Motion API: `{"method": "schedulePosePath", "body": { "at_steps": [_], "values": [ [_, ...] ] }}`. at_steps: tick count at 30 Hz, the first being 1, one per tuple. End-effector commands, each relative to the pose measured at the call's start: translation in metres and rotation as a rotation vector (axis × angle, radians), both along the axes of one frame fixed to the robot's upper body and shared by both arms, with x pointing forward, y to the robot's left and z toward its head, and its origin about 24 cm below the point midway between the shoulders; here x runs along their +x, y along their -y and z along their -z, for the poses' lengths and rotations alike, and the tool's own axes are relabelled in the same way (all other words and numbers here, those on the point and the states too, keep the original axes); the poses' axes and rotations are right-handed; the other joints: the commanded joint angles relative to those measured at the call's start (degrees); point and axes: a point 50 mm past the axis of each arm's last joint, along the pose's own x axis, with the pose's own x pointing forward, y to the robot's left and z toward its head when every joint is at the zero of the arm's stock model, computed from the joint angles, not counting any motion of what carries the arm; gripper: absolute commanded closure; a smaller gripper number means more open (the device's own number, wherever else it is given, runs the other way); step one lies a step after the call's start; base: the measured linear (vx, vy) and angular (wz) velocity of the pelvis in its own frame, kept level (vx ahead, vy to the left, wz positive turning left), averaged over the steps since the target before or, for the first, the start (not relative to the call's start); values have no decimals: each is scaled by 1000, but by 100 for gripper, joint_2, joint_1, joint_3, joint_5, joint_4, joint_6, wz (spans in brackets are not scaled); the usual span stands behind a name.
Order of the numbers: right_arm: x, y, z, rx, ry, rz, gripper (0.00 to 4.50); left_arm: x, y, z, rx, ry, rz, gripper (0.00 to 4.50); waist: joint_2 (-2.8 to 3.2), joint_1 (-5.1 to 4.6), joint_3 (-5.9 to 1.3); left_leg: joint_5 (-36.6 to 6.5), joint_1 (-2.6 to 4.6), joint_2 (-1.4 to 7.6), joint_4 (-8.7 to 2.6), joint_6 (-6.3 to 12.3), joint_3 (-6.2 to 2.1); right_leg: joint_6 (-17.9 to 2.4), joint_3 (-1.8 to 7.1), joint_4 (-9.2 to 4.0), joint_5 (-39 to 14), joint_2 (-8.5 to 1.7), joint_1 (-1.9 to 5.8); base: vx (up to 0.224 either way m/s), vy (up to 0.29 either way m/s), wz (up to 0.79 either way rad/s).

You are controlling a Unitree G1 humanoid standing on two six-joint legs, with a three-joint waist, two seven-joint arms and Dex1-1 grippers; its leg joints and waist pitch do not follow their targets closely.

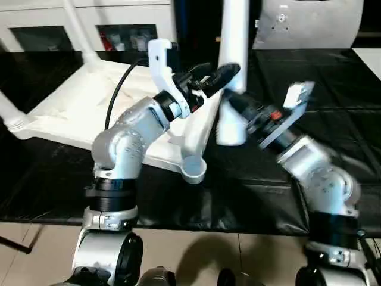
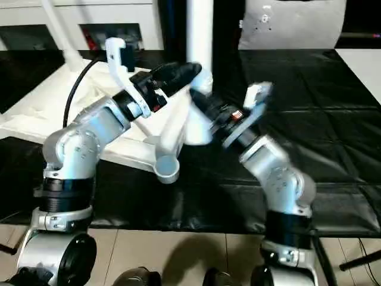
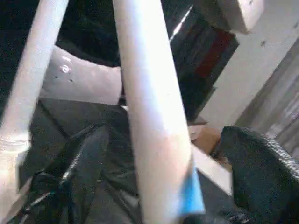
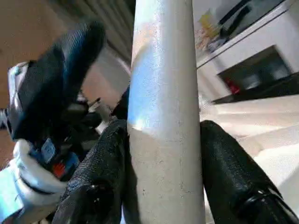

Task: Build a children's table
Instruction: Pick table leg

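The children's table top (image 1: 77, 107) lies upside down on the black mat, ribbed side up. One leg (image 1: 76, 27) stands in its far corner and another (image 1: 9, 113) at its left end. The near corner socket (image 1: 194, 169) is empty. A third leg (image 1: 233, 65) is held upright just right of that socket, its lower end above the mat. My right gripper (image 1: 229, 101) is shut on this leg (image 4: 163, 116), one finger on each side. My left gripper (image 1: 218, 76) is open around the same leg (image 3: 154, 116), higher up, with gaps on both sides of its fingers (image 3: 84, 163).
A black mat (image 1: 333, 89) covers the work surface, with a tiled floor in front of its near edge. A white cabinet with glass doors (image 1: 125, 33) stands behind the table top. A flat white board (image 1: 309, 24) leans at the back right.
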Motion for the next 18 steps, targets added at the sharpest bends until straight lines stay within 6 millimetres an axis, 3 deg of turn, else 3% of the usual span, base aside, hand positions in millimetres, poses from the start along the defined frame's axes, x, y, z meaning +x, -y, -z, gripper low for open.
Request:
{"method": "schedulePosePath", "body": {
  "at_steps": [1,3,8,10,14,18],
  "values": [
    [-6,-4,-6,10,37,-46,264,-2,-1,-6,-22,-1,26,1,-103,55,-653,-49,70,469,-366,581,-243,784,479,-505,-2067,-718,457,0,0,0],
    [-8,-6,-6,9,43,-66,264,-4,0,-6,-24,-9,45,0,-114,76,-660,-22,85,515,-368,603,-264,835,486,-492,-2010,-717,440,0,0,0],
    [-11,-7,-7,5,58,-98,264,-5,4,-3,-33,-28,56,0,-118,149,-667,10,83,525,-372,606,-263,896,499,-478,-1939,-726,441,0,0,0],
    [-11,-4,-7,4,62,-108,264,-4,4,-5,-84,-40,64,0,-167,158,-673,4,71,489,-366,572,-235,942,495,-493,-1995,-733,459,0,0,0],
    [-9,-2,-7,-25,78,-69,264,-2,2,-2,-63,-34,24,38,-179,157,-668,-49,71,500,-374,568,-250,1079,482,-512,-2081,-718,450,0,0,0],
    [-6,-11,-5,-98,90,-40,264,3,1,-1,10,4,-73,77,-222,113,-654,-111,61,447,-378,486,-228,1307,455,-557,-2243,-685,456,0,0,0]
  ]
}}
